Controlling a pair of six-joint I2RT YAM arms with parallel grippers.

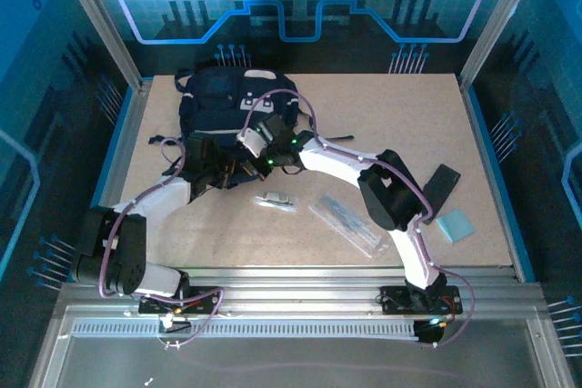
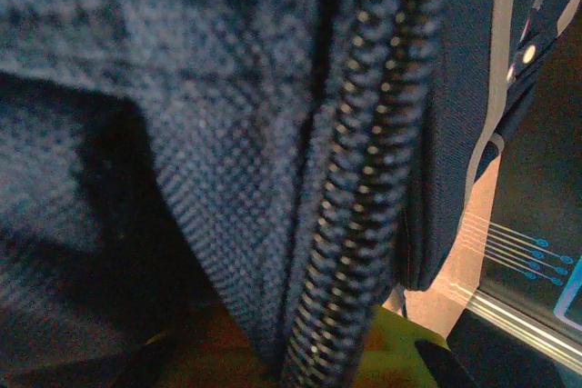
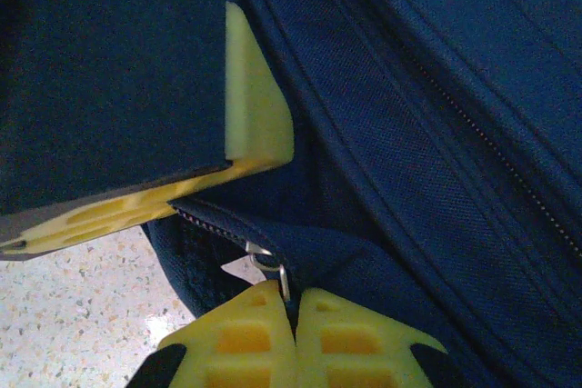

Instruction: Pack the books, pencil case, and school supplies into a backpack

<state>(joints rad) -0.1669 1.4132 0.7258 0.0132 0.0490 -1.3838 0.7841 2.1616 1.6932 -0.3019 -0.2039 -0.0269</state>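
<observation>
One backpack lies upper centre on the desk, one pencil case and one pale oblong below it. Right jaws pinch its zipper pull (shut tight); left jaws clamp its fabric.

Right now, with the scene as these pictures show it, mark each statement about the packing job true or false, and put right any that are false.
1. The right tool is shut on the zipper pull of the backpack. True.
2. The pencil case is already inside the backpack. False: it lies out on the table, nearer the camera than the backpack.
3. The small pale oblong item lies on the table to the left of the pencil case. True.
4. The backpack lies at the near edge of the table. False: it lies toward the far side, with the loose items between it and the near edge.
</observation>
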